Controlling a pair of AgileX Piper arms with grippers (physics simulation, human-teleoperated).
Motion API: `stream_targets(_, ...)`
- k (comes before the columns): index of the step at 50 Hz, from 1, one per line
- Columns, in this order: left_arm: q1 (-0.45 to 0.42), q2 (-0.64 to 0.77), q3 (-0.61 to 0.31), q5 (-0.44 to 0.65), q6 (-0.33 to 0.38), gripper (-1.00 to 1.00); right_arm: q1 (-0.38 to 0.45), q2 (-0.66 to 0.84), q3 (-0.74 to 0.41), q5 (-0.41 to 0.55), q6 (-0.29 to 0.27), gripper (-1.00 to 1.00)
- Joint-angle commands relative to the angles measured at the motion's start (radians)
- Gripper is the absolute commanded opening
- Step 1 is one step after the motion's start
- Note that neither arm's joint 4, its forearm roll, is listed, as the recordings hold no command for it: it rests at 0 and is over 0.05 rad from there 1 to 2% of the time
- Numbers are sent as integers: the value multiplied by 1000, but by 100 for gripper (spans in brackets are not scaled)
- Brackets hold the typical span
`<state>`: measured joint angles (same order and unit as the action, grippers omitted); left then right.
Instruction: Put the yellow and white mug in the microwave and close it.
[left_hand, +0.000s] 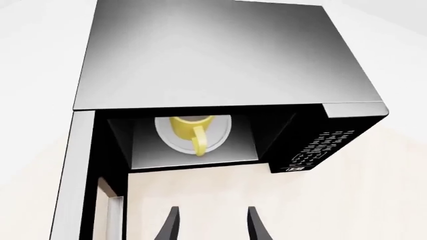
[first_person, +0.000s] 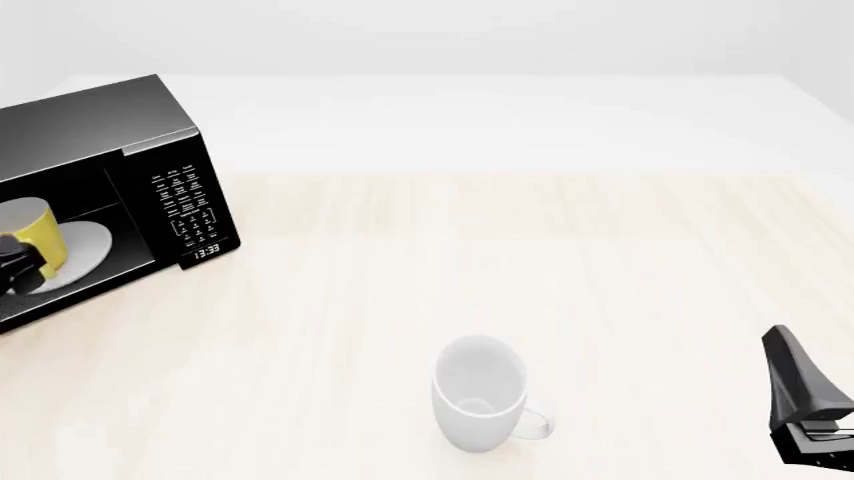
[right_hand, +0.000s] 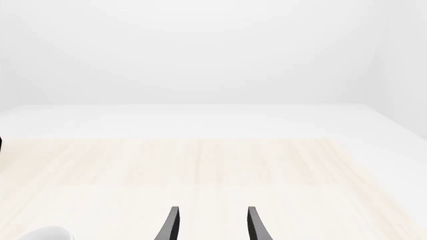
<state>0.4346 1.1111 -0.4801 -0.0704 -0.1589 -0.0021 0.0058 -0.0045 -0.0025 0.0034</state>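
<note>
The yellow and white mug (left_hand: 190, 129) stands upright on the round white turntable plate (left_hand: 220, 137) inside the black microwave (left_hand: 220, 60), handle toward the opening. In the front view the mug (first_person: 36, 232) shows inside the microwave (first_person: 174, 200) at the far left. The microwave door (left_hand: 75, 175) stands open. My left gripper (left_hand: 210, 226) is open and empty, just outside the opening and apart from the mug; in the front view only a dark part of it (first_person: 16, 265) shows in front of the mug. My right gripper (right_hand: 210, 226) is open and empty at the near right (first_person: 798, 385).
A slightly larger all-white mug (first_person: 481, 395) stands upright near the table's front middle, handle to the right; its rim shows in the right wrist view (right_hand: 47, 233). The light wooden table (first_person: 534, 260) ends in a pale strip at the back.
</note>
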Motion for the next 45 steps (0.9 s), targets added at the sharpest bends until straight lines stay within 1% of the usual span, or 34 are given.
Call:
stream_targets(1, -14, -123, -25, 143, -3, 100, 0, 0, 0, 0, 0, 100)
stream_targets(10, -4, -216, -49, 243, 12, 100, 0, 0, 0, 0, 0, 100)
stream_targets(12, 3, -258, -52, 257, 13, 100, 0, 0, 0, 0, 0, 100)
stream_targets(14, 5, -266, -52, 270, 21, 100, 0, 0, 0, 0, 0, 100)
stream_targets(23, -28, -380, -80, 378, 24, 100, 0, 0, 0, 0, 0, 100)
stream_targets(37, -38, -466, -108, 477, 35, 100, 0, 0, 0, 0, 0, 100)
stream_targets(45, -41, -522, -145, 548, 31, 100, 0, 0, 0, 0, 0, 100)
